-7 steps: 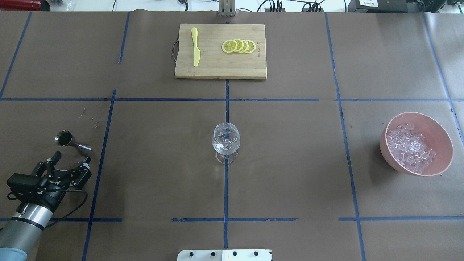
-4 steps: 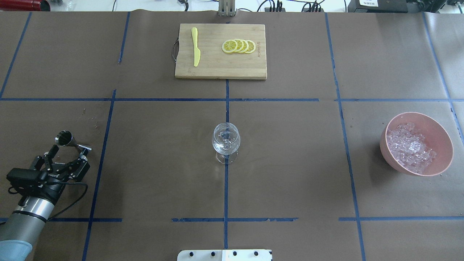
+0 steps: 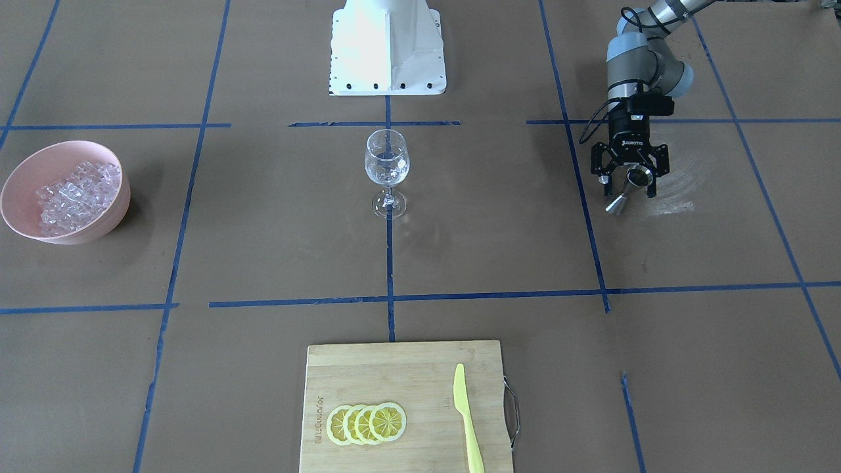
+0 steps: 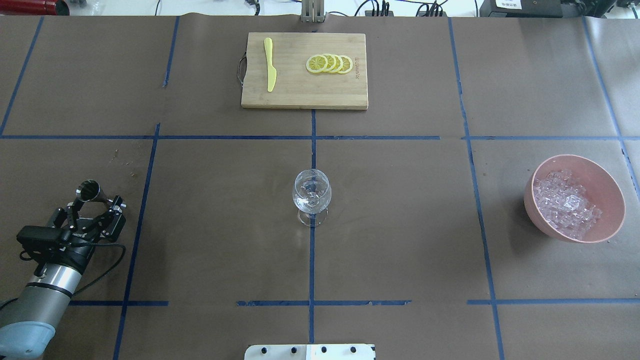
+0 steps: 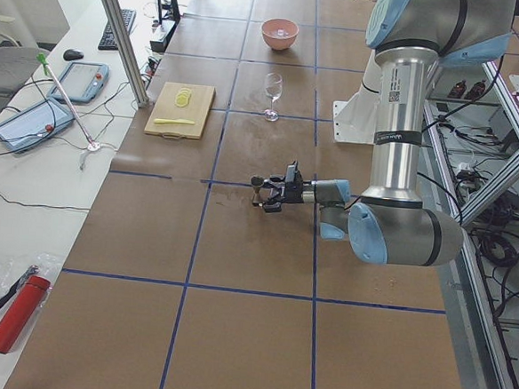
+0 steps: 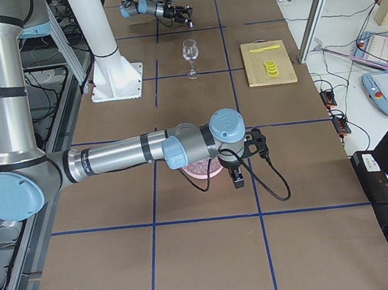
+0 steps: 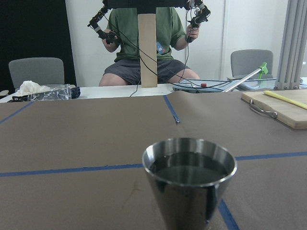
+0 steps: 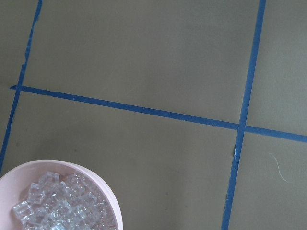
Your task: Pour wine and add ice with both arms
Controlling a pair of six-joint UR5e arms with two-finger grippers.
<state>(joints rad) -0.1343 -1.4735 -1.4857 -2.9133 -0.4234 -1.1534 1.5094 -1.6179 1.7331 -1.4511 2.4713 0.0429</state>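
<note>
Left gripper point(image 4: 96, 203): fingers spread, steel jigger point(image 4: 89, 190) standing between them. Jigger upright on table, at 9 o'clock of wine glass point(image 4: 311, 192), well apart.
Wine glass upright at table centre.
Ice point(image 4: 565, 206) heaped in pink bowl point(image 4: 607, 182), at 3 o'clock of glass, well apart.
Right gripper point(image 6: 236, 177) hangs over bowl's edge, seen from right side view only. Spread or pressed together: cannot tell.
Cutting board point(image 4: 300, 95) at 12 o'clock of glass, carrying lemon slices point(image 4: 329, 63) and yellow knife point(image 4: 270, 65).

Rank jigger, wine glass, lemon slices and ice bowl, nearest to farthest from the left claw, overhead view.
1. Jigger, within the open left claw.
2. Wine glass, table centre.
3. Lemon slices, far side.
4. Ice bowl, far right.
</note>
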